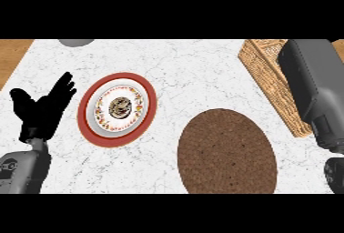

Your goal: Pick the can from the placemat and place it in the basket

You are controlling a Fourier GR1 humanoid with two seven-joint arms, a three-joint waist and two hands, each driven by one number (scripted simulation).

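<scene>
— What was the left hand [42,109] doing?

— It rested at nine o'clock in the view, fingers straight and spread, thumb out to the side, pointing up. It held nothing and touched nothing.

— And the right hand?

— It did not show. The right forearm [312,86] ran up the three o'clock side and left the view at the top, so how the fingers stood could not be told.

— What lay under that forearm?

— The woven basket [269,77], at two o'clock on the white marbled counter [201,68]. The forearm covered its far side, and only the near wall and a strip of rim showed.

— Where was the can?

— It could not be seen. The brown oval placemat [227,152] lay at five o'clock, just beside the basket's lower corner, with only its own weave showing. Whether the can was with the hidden hand or in the covered part of the basket could not be told.

— Anything else?

— A red-rimmed patterned plate [118,109] sat at the three o'clock side of the left hand, near but apart. A grey rounded object [76,42] showed at eleven o'clock.
</scene>
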